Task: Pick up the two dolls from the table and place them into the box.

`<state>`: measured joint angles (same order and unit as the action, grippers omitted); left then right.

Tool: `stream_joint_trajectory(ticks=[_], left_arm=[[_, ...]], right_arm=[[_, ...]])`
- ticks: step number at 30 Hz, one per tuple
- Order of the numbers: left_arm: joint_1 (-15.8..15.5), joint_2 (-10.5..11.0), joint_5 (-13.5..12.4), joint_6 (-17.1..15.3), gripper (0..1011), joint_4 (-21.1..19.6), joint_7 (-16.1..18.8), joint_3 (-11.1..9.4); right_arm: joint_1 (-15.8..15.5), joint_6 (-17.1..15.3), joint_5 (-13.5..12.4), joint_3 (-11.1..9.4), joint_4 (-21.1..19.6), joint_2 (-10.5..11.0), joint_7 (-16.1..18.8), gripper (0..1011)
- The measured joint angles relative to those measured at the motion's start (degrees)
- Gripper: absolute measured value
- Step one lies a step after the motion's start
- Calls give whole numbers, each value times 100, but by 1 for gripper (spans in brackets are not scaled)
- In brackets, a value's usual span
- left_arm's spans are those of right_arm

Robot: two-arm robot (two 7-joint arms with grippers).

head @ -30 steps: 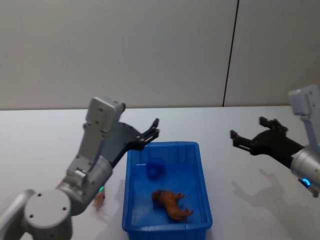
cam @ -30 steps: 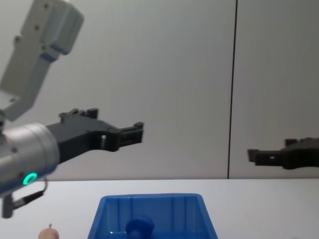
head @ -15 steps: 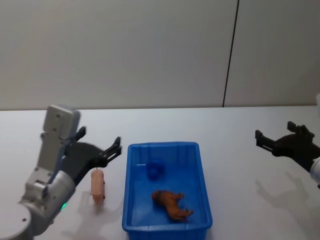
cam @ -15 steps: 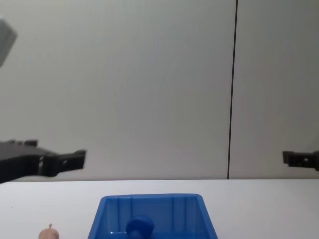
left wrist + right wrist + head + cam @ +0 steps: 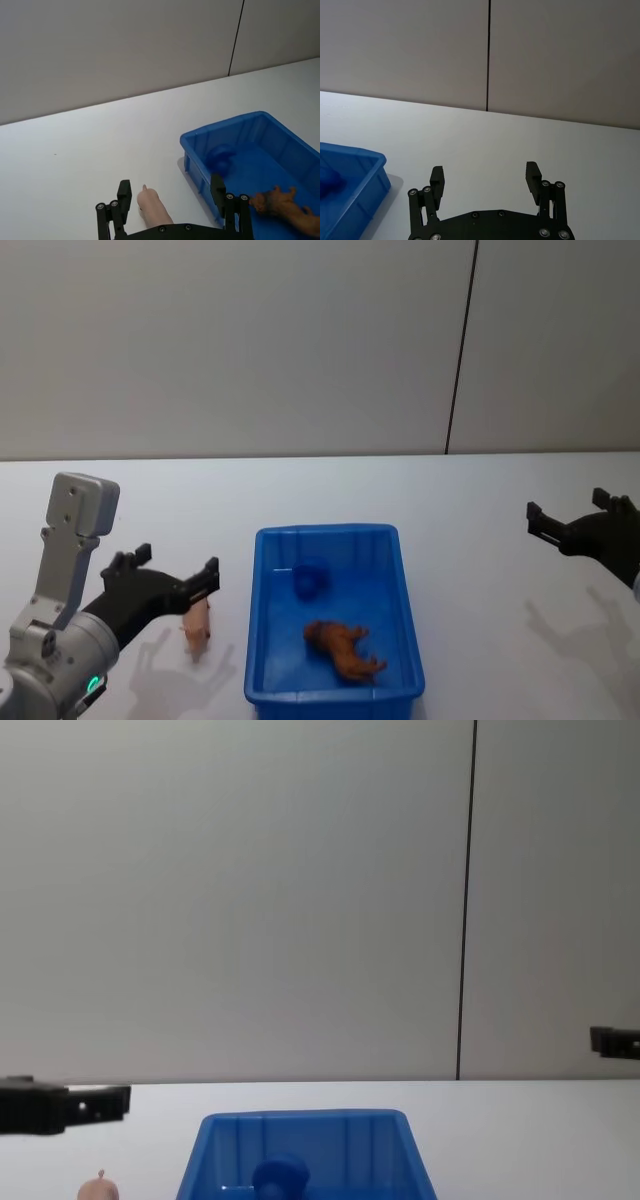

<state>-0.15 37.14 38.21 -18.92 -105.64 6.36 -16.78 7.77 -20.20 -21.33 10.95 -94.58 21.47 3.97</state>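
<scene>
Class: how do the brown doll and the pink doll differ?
The brown doll lies inside the box; the pink doll rests on the table beside it. The brown doll is dark and lumpy; the pink doll is pale and smooth. Both are small.

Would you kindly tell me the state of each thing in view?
reddish-brown doll: lying inside the box.
pink doll: on the table, beside the box, ungripped.
box: upright, open-topped.
left gripper: open, near the pink doll.
right gripper: open, empty, right of the box.
</scene>
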Motion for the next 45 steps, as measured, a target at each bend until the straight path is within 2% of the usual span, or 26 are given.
stream_joint_trajectory(ticks=[2, 7, 10, 15, 31, 45], left_arm=[[-8, 0, 26, -23, 1001, 16, -48, 3], [-168, -68, 119, -219, 1001, 200, -426, 11], [-318, -148, 113, -354, 1001, 354, -633, 2], [-490, -243, 24, -553, 1001, 525, -781, -16], [-973, -501, -405, -1186, 1001, 1105, -881, -70], [-1291, -788, -527, -1383, 1001, 1685, -1000, -157]], right_arm=[[-7, -4, -10, -6, -5, 4, -21, 1001], [-22, -10, -28, -16, -18, 12, -51, 1001], [-29, -12, -37, -20, -22, 15, -66, 1001], [-37, -16, -46, -24, -29, 18, -83, 1001], [-47, -21, -59, -33, -39, 27, -109, 1001], [-51, -21, -63, -33, -40, 27, -117, 1001]])
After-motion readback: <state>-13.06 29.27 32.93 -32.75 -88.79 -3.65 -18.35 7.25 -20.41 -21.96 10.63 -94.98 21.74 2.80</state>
